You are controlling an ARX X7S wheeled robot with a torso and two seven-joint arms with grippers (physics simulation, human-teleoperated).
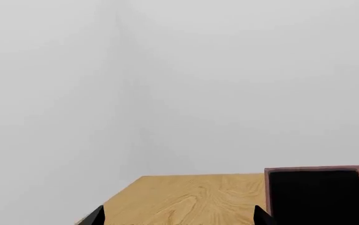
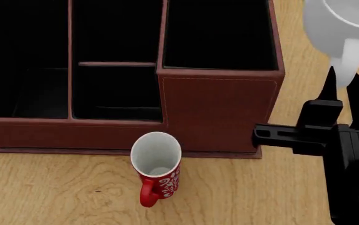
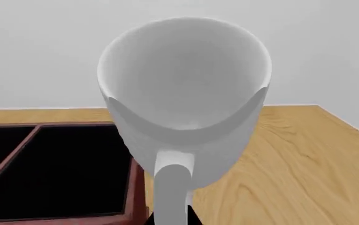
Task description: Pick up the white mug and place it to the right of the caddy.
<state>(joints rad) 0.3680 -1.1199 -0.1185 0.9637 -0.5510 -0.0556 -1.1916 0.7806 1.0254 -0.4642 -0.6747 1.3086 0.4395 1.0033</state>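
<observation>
White mug (image 2: 342, 28) up in the air, just right of the caddy (image 2: 220, 110), held by its handle in the right claw (image 2: 343, 84); tipped, mouth facing the wrist camera; red mug (image 2: 157, 166) down on the wood table (image 2: 54, 192), just in front of the caddy; left claw (image 1: 179, 216) tips set wide, holding nothing.

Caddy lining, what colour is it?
Black inside the red-brown caddy; clearest in the head view.
</observation>
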